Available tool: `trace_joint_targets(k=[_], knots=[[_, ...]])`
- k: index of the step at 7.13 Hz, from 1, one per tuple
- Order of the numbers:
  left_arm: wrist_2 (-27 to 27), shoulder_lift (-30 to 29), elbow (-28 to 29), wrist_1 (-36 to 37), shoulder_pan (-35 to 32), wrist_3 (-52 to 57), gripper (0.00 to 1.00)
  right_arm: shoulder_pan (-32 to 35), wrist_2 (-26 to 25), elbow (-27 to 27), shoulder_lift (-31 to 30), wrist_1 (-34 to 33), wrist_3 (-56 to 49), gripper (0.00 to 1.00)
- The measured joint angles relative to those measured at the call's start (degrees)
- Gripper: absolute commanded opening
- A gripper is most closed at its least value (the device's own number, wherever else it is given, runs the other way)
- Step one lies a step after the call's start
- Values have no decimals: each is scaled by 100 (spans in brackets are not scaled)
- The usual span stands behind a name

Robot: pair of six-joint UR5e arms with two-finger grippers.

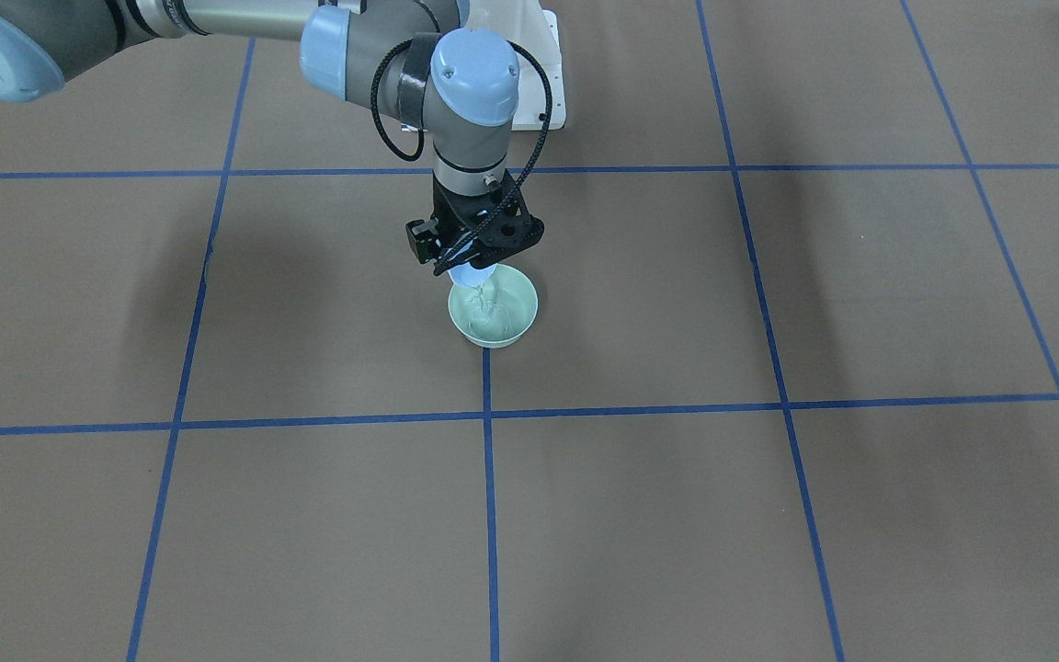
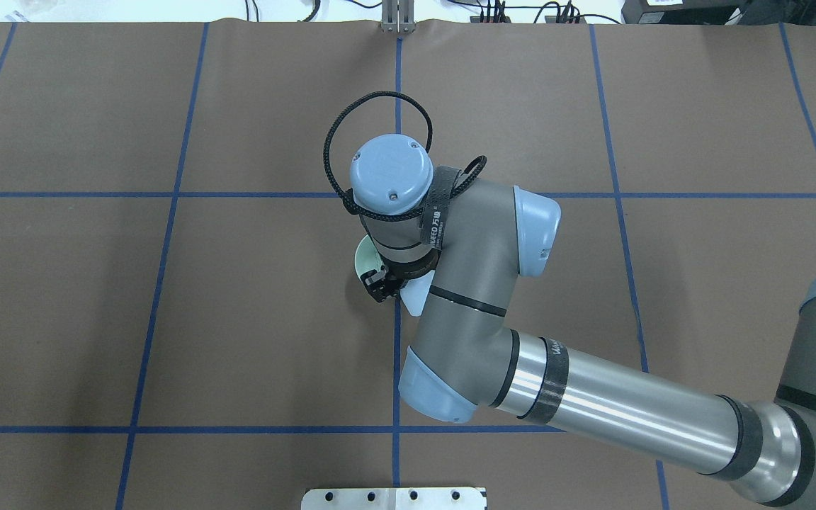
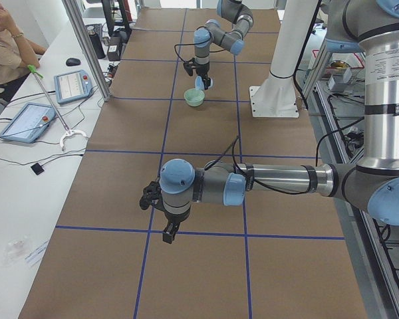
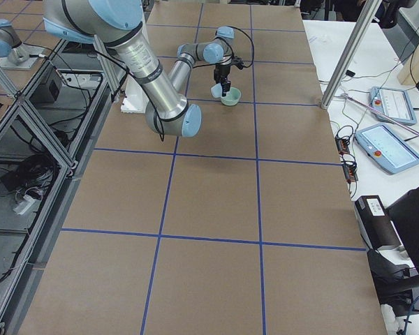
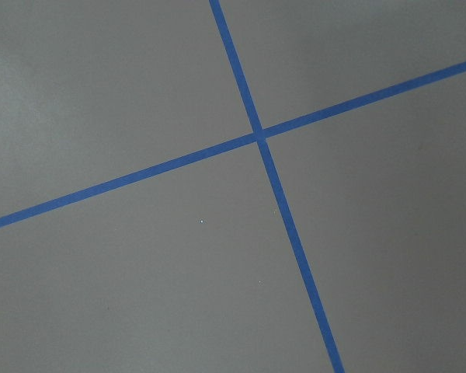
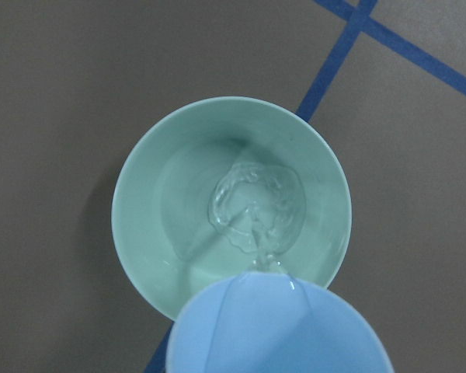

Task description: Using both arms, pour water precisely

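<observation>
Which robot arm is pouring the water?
The right arm: its claw tips a pale blue cup over the green bowl, and water runs in. The left arm hangs far from both.

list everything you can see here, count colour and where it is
bowl: 1, pale green, on the table over a tape line
cup: 1, pale blue, tilted above the bowl's rim
water: 1 thin clear stream, cup into a puddle in the bowl
table: 1, brown, blue tape grid
pedestal: 1, white, at the table's robot side
teach pendants: 2, grey-blue, on the white side bench
person: 1, seated at that bench
right arm: 1, grey, pale blue caps, jaws shut on the cup
left arm: 1, same colours, low over bare table, jaws unclear
</observation>
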Motion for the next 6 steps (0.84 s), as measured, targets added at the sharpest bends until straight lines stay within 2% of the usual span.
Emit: trace_joint_targets(k=[4, 6], knots=[[9, 5, 5, 0, 0, 0, 100, -5, 66, -23, 180, -460, 0, 0], [16, 8, 21, 0, 0, 0, 100, 4, 58, 7, 166, -236, 52, 0]])
